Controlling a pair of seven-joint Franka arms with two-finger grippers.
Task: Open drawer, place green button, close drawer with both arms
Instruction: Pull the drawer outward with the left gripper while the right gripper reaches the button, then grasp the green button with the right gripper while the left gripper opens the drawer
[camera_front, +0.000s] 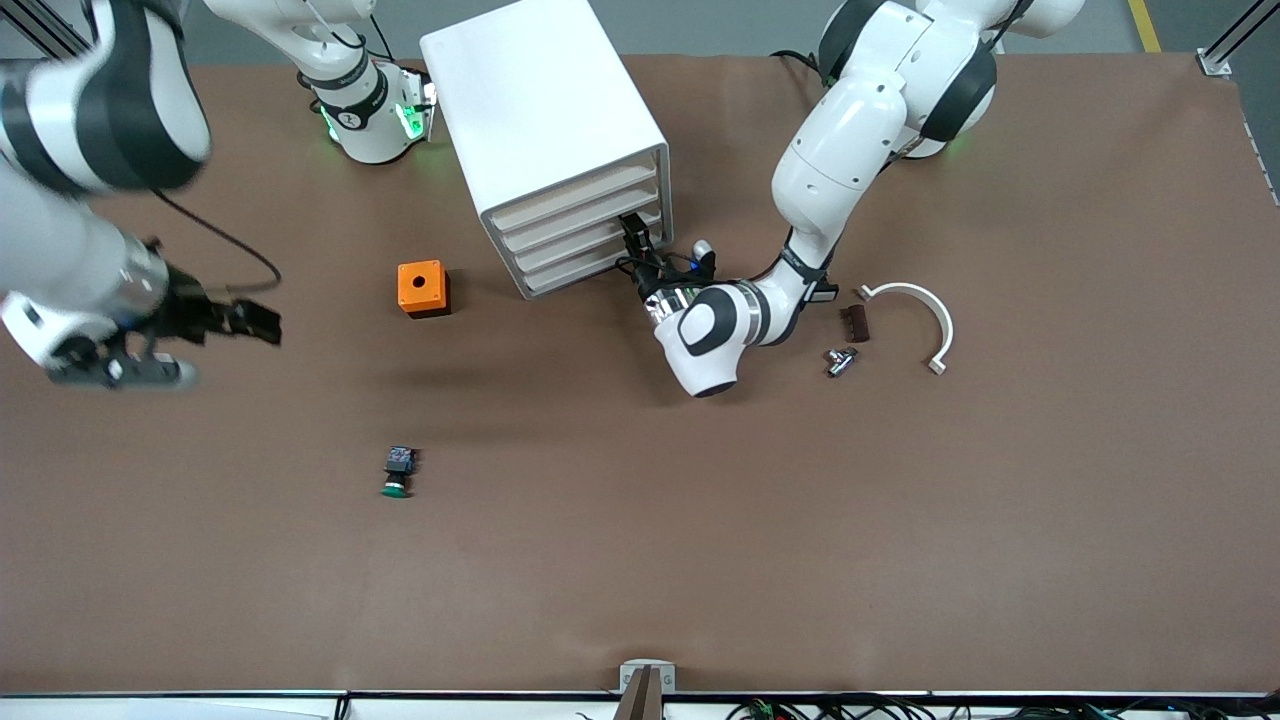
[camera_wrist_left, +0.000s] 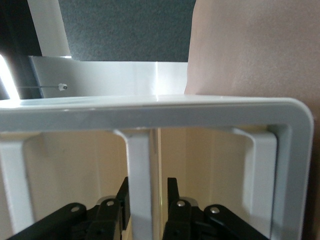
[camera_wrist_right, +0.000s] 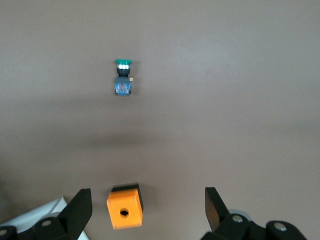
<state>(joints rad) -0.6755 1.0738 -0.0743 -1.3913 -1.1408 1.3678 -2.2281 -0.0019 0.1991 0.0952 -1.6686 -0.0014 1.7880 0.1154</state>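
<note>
Front view: left gripper (camera_front: 636, 238) reaches into the cabinet (camera_front: 545, 130) front, fingers (camera_wrist_left: 175, 192) closing on a drawer handle (camera_wrist_left: 139, 175); right gripper (camera_front: 262, 322) hovers over bare table, fingers wide apart.

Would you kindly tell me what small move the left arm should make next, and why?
Probably pull straight back: the left gripper has its fingers on either side of a white drawer handle bar of the white drawer cabinet, whose drawers look closed.

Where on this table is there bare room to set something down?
Bare: the wide strip nearer the front camera than the button, and between it and the orange box. Crowded: around the left gripper at the drawer unit, and beside the white curved bracket.
</note>
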